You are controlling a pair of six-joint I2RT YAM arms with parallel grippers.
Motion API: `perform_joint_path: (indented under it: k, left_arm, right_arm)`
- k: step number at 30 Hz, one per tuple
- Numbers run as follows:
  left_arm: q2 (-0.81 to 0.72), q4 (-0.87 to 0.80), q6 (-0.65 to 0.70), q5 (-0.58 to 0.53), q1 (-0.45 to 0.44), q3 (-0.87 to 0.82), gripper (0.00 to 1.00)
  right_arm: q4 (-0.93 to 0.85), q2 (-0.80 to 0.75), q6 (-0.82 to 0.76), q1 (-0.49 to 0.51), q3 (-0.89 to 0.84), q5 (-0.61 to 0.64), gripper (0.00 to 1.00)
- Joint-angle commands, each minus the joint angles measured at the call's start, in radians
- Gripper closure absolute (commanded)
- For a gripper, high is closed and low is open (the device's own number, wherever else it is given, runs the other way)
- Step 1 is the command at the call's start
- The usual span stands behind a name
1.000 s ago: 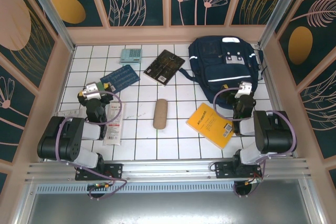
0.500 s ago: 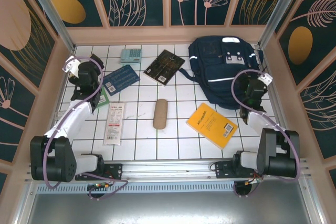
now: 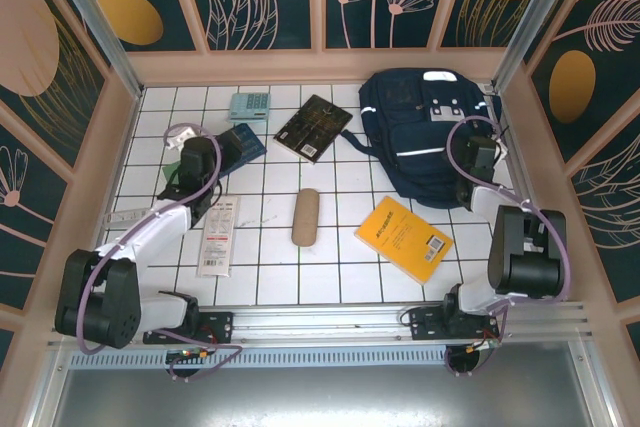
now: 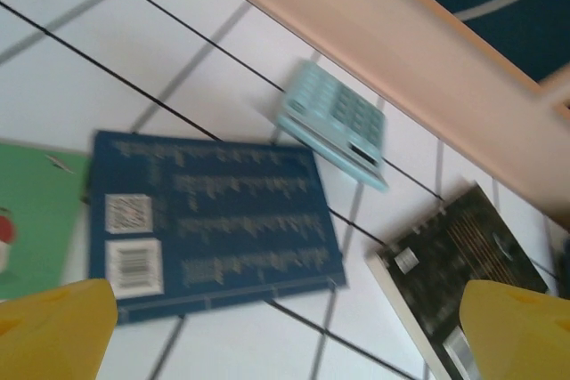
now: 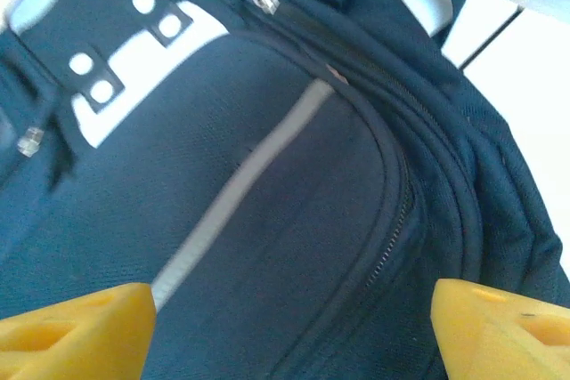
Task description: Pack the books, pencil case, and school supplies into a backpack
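While both arms reach out over the white tiled table, you have the left gripper hanging above the left side, its yellow fingers spread wide with nothing between them. Just beyond those fingers lies the blue book, flat and barcode side up, with the small green book against its left edge; whether the two overlap cannot be told. Farther on, close to the far wall, sits the teal calculator, and to the right of the blue book lies the black book with its gold pattern. Your right gripper hovers over the right side of the backpack, jaws likewise apart and empty. The backpack lies front side up in the far right corner. In the top view, the tan pencil case rests alone near the middle of the table. The yellow book lies to its right, just on the near side of the backpack. The long white packet lies on the left, beside your left arm.
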Motion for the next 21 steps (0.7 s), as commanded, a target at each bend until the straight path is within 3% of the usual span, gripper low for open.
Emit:
perform_joint_path:
  k: [1,5,9,15,21]
  left_arm:
    - [-0.034,0.070,0.057,0.038,-0.043,-0.030,0.01]
    - [-0.046,0.086,0.077,0.025,-0.088,-0.047,0.01]
    - [-0.051,0.087,0.082,0.031,-0.094,-0.054,0.01]
    - [-0.050,0.113,0.079,0.039,-0.097,-0.076,0.01]
    - [-0.046,0.111,0.084,0.036,-0.100,-0.075,0.01]
  right_arm:
    - [-0.069,0.037,0.024,-0.006,0.052,-0.013,0.20]
    - [-0.083,0.084,0.035,-0.004,0.084,-0.061,0.27]
    - [-0.098,0.132,0.045,0.005,0.112,-0.098,0.46]
    - [-0.121,0.103,0.036,0.088,0.120,-0.080,1.00]
    - [-0.154,0.041,0.032,0.240,0.125,-0.013,1.00]
